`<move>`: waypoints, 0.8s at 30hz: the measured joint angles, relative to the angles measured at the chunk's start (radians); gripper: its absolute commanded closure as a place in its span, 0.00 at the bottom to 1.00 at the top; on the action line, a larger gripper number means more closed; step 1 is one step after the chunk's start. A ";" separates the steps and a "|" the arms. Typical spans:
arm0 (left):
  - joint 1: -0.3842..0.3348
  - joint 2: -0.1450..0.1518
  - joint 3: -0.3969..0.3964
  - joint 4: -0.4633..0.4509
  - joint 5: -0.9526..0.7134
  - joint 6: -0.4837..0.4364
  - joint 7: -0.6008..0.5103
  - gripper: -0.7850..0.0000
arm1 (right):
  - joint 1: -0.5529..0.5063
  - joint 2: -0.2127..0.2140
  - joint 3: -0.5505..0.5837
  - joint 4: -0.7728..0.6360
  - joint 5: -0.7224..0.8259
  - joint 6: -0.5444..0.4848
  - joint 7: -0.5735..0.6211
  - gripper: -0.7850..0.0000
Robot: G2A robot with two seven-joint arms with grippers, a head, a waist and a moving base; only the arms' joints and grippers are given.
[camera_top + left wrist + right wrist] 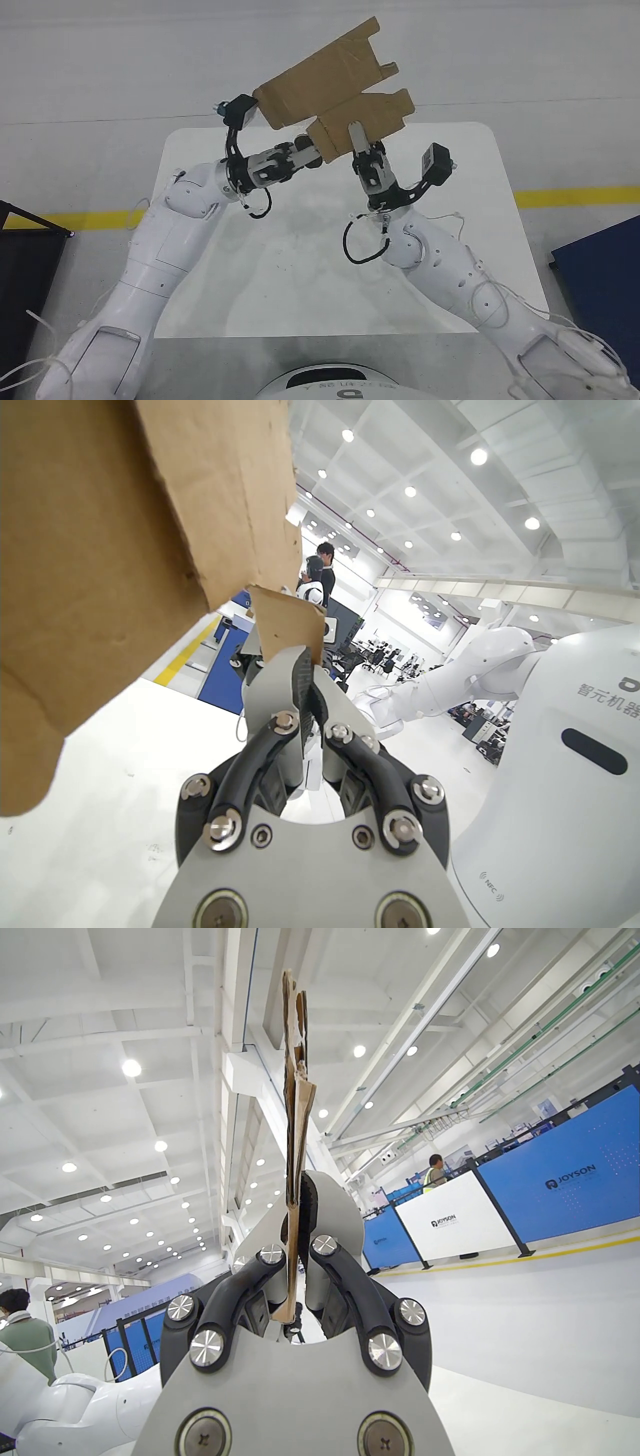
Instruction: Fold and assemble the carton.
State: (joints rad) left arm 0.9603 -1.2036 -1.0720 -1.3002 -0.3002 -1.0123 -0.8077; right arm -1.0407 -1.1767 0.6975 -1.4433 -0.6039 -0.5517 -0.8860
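1. As you look down from above, the white table (300, 280) is the biggest thing in front of you, and both arms stretch out over its far half.
2. The carton (320, 75) is a flattened brown cardboard blank. It is held up in the air, clear of the tabletop, above the table's far edge and partly out past it. Its notched flaps point mainly to the right, and slightly away from the robot. From the left wrist you see the carton (100, 550) broad-face on and close by. From the right wrist you see the carton (296, 1128) edge-on, as a thin layered strip rising from between the fingers.
3. The left gripper (316, 152) comes at the carton's near edge from the side. Look at the left wrist view: the left gripper (307, 665) has its fingers (282, 685) pinched tight on the corner of a small flap, with the larger panel hanging just beside it.
4. The right gripper (357, 135) sits just beside the left one on that same near edge. In its own wrist view the right gripper (299, 1198) is clamped on the cardboard, and the sheet runs down between the fingers (332, 1208) towards the palm.
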 measured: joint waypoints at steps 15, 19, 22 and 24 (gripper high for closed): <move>0.033 -0.014 -0.029 0.031 0.001 0.000 0.000 0.00 | -0.039 -0.035 0.079 0.013 -0.052 -0.002 0.008 1.00; 0.023 -0.018 -0.033 0.038 0.004 0.000 0.000 0.16 | -0.044 -0.046 0.077 0.016 -0.058 -0.009 0.039 1.00; 0.012 -0.024 -0.030 0.045 0.016 0.000 0.000 0.48 | -0.044 -0.057 0.074 0.020 -0.058 -0.013 0.059 1.00; 0.005 -0.028 -0.026 0.053 0.027 0.000 0.000 0.52 | -0.045 -0.063 0.076 0.021 -0.060 -0.018 0.066 1.00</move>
State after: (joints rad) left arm 0.9654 -1.2316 -1.0984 -1.2474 -0.2732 -1.0123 -0.8078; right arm -1.0853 -1.2396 0.7732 -1.4220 -0.6636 -0.5700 -0.8197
